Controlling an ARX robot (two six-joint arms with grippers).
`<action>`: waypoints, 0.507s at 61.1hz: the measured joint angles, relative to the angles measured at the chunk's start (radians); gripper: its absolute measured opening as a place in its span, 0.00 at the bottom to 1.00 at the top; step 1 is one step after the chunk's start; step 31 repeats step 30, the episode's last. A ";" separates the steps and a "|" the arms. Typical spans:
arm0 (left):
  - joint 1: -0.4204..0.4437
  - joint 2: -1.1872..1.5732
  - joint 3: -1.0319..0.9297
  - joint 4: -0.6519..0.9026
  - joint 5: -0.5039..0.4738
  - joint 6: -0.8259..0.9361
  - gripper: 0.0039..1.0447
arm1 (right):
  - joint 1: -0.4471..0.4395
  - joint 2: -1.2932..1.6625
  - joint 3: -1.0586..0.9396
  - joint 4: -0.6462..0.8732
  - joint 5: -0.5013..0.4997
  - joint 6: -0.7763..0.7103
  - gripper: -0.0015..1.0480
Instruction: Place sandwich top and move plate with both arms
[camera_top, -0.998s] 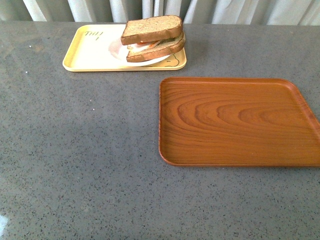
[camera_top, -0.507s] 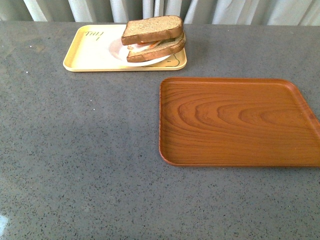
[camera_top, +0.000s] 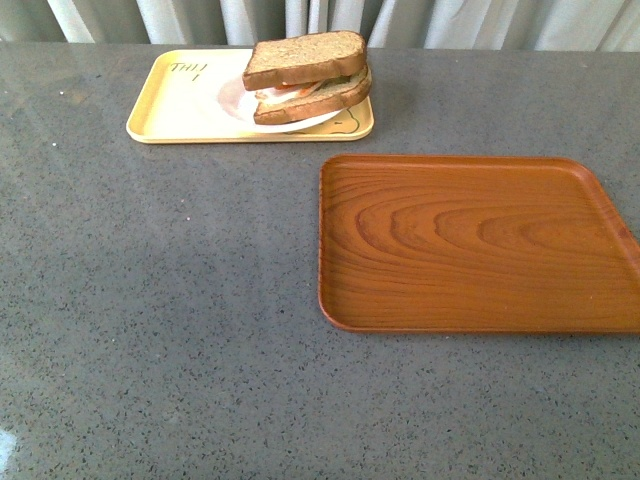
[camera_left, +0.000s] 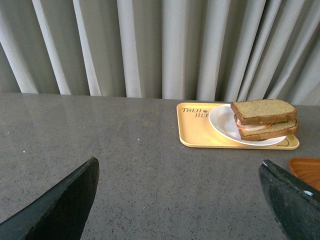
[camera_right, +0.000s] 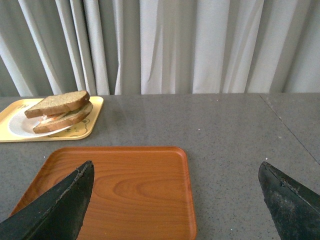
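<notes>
yellow tray: far left | wood-grain tray: near right, apart | curtain: behind table

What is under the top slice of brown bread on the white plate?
Under the sandwich top a pale and reddish filling shows at the edge, on a lower bread slice. The plate carries both. The filling's middle is covered.

Front view: high, looking down across the grey table toward its far edge. Both wrist views: low, near the near edge, facing the curtain, fingertips framing. All 3 share the yellow tray; wooden tray perhaps barely in the left.
</notes>
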 joint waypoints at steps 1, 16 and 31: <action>0.000 0.000 0.000 0.000 0.000 0.000 0.92 | 0.000 0.000 0.000 0.000 0.000 0.000 0.91; 0.000 0.000 0.000 0.000 0.000 0.000 0.92 | 0.000 0.000 0.000 0.000 0.000 0.000 0.91; 0.000 0.000 0.000 0.000 0.000 0.000 0.92 | 0.000 0.000 0.000 0.000 0.000 0.000 0.91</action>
